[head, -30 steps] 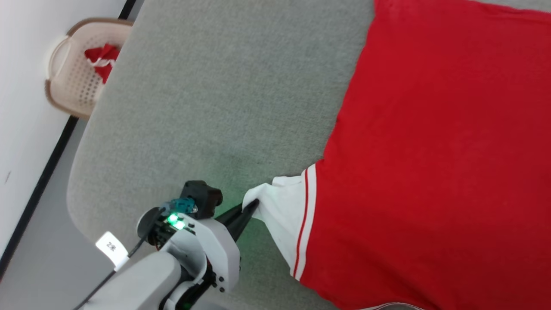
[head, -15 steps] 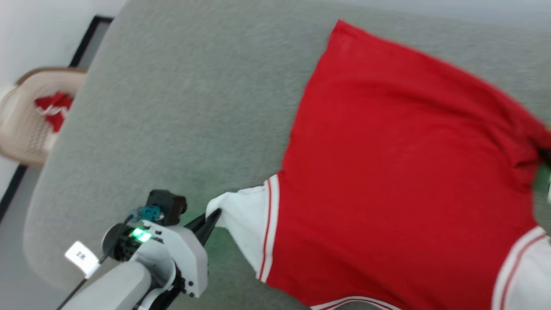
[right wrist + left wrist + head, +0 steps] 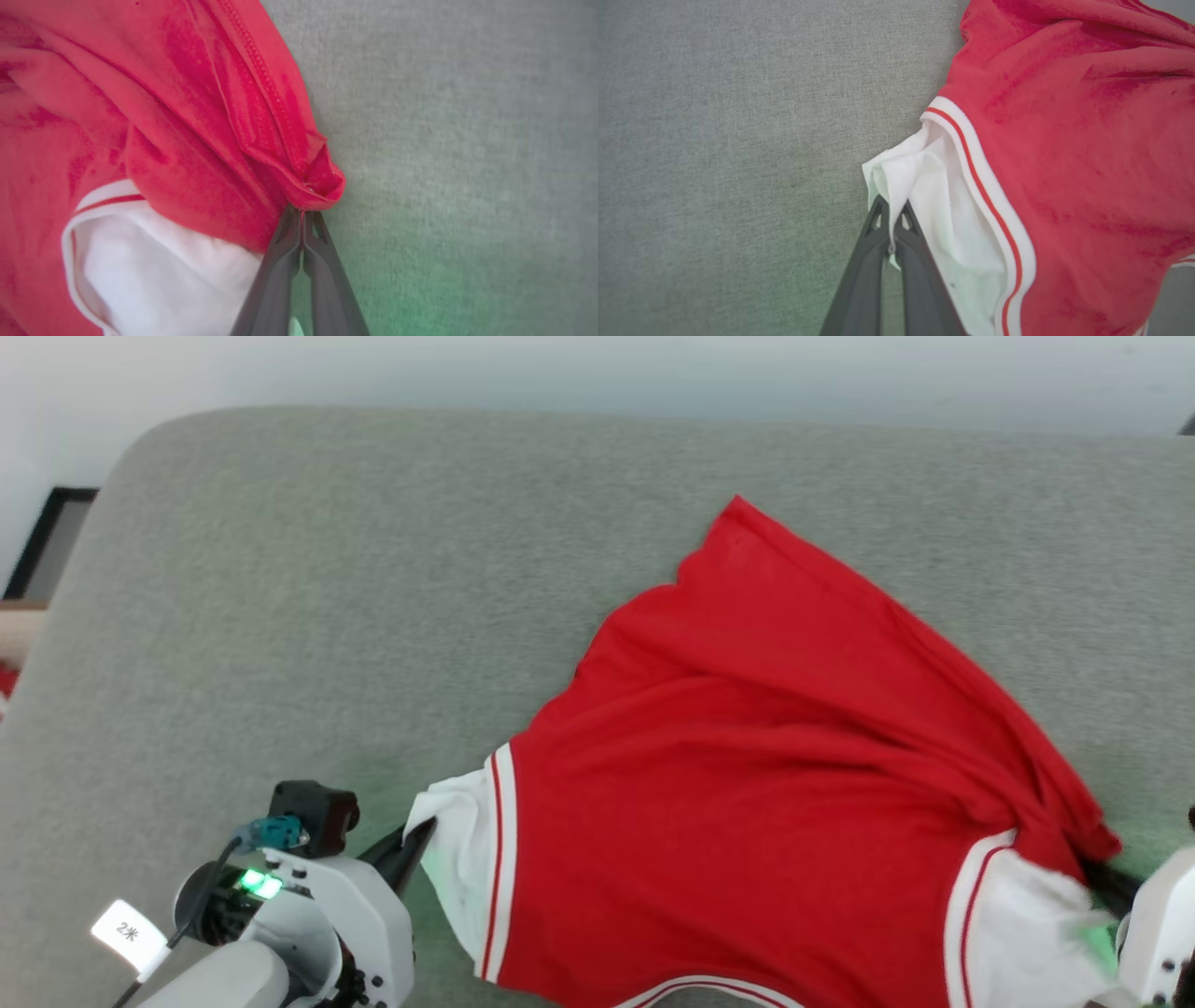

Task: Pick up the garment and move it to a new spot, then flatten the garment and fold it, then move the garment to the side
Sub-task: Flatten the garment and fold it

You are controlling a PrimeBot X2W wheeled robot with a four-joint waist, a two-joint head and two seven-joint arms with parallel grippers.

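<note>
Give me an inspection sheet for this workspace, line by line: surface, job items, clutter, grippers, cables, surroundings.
Surface: grey fabric-covered tabletop.
Job's things: red garment spread across it, rumpled toward the right, white sleeves at both near corners.
Clutter: nothing seen.
Grippers: left gripper shut on a white sleeve; right gripper shut on a bunched red edge.
Cables: dark cable with white tag at left wrist.
Surroundings: pale wall behind; dark strip, beige rim far left.

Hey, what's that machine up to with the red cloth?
The robot is gripping the red garment at two ends. Its left tool is pinched shut on a white sleeve, its right tool on a bunched red edge. The garment lies spread between them on the grey padded surface, rumpled and not yet folded.
</note>
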